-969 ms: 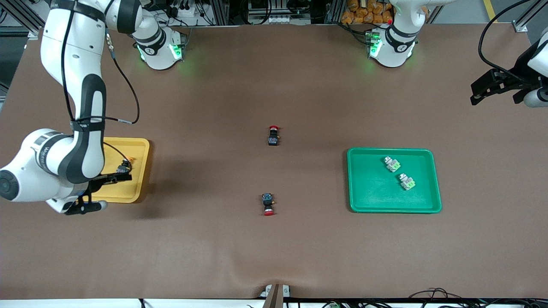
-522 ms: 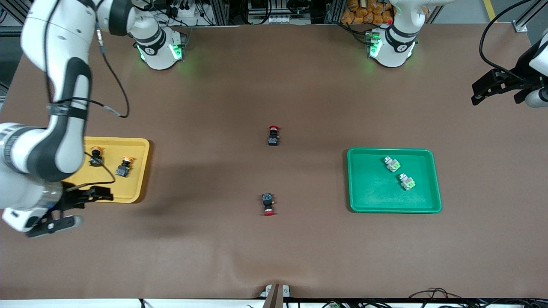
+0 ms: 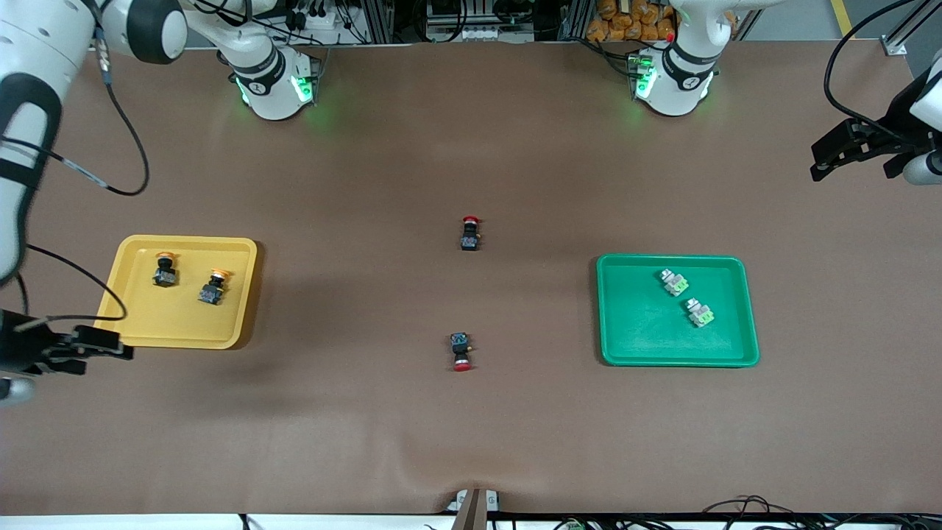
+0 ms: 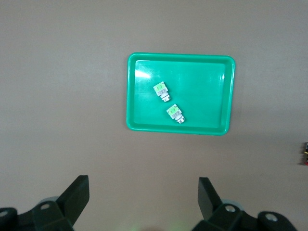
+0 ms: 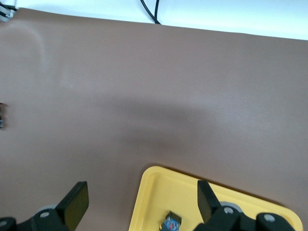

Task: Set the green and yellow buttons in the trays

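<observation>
Two black push buttons with orange-yellow caps [image 3: 165, 269] [image 3: 213, 285] lie in the yellow tray [image 3: 176, 324]. Two pale-grey green-faced switch blocks [image 3: 674, 282] [image 3: 700, 312] lie in the green tray [image 3: 640, 331]. My right gripper [image 3: 110, 350] is open and empty, above the table by the yellow tray's corner at the right arm's end. Its wrist view shows the gripper [image 5: 142, 199], the yellow tray [image 5: 192, 197] and one button [image 5: 172, 224]. My left gripper [image 3: 815, 162] is open and empty, held high and waiting at the left arm's end. Its wrist view shows the gripper [image 4: 143, 195], the green tray [image 4: 207, 96] and both blocks [image 4: 161, 90] [image 4: 175, 113].
Two black buttons with red caps lie mid-table between the trays: one [image 3: 469, 232] nearer the robots' bases, one [image 3: 461, 351] nearer the front camera. Each shows at the edge of a wrist view: one in the left [image 4: 305, 154], one in the right [image 5: 1, 118]. A cable hangs from the right arm [image 3: 88, 177].
My right arm has drawn back from over the yellow tray toward the right arm's end of the table, uncovering both yellow-capped buttons in the tray. The left arm has barely moved.
</observation>
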Robot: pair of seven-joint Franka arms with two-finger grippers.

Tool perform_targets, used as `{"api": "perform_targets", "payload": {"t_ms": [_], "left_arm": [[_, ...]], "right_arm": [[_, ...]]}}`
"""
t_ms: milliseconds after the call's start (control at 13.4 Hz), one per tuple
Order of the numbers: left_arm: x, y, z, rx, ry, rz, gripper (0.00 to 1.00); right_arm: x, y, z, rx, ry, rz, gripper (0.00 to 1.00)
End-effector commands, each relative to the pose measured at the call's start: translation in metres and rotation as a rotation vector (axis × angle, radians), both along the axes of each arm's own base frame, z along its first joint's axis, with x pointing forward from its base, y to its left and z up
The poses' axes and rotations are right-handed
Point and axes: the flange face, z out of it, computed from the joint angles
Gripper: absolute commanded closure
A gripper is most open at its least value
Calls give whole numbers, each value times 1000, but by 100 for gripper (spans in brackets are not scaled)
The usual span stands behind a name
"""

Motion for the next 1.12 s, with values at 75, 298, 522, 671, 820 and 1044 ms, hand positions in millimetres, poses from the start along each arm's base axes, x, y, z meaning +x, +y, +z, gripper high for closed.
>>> {"api": "perform_targets", "payload": {"t_ms": [75, 298, 522, 671, 820, 1044], "left_arm": [[-5, 1, 7, -26, -2, -10, 0], [-5, 1, 7, -26, -2, -10, 0], [-6, 1, 7, -25, -1, -12, 0], [-10, 1, 10, -24, -7, -9, 0], [-11, 0, 11, -24, -8, -10, 0], [-10, 0, 10, -24, -5, -10, 0]], "right_arm": [[-42, 41, 91, -68, 77, -187, 0], [-83, 93, 145, -195, 134, -259, 0], [-115, 90, 169, -196, 175, -272, 0], [-134, 94, 177, -204, 179, -286, 0], [-164, 90, 175, -205, 170, -316, 0], [-196, 87, 150, -206, 138, -329, 0]]}}
